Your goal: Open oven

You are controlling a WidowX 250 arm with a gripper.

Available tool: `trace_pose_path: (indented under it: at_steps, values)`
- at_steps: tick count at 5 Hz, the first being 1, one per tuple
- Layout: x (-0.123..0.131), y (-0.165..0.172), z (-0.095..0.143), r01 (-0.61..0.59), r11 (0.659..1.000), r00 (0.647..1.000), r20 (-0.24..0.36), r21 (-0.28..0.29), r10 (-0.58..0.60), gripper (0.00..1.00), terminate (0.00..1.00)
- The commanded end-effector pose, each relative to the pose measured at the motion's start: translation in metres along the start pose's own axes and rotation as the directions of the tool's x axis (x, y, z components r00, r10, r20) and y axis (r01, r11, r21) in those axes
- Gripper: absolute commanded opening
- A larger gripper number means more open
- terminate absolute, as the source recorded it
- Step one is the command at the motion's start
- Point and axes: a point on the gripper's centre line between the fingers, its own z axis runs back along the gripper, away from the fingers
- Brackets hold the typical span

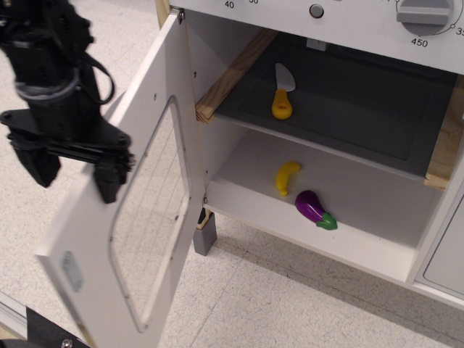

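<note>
The white toy oven stands with its door swung wide open to the left. The door's rounded wire-lined window faces the camera. The grey knob panel runs along the top. My black gripper hangs at the left, partly in front of the door's edge, with its fingers spread and nothing between them. One finger is next to the door's edge; contact cannot be told. The door's handle is hidden.
Inside the oven a toy knife with a yellow handle lies on the dark upper shelf. A yellow banana and a purple eggplant lie on the white lower floor. A grey leg stands under the hinge. Speckled floor lies around.
</note>
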Motion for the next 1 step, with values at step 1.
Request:
trace_pose_path:
  at_steps: [1]
  values:
    - [0.0344,0.0215,0.0224,0.053,0.999,0.998,0.040,0.002,-0.053,1.00,1.00]
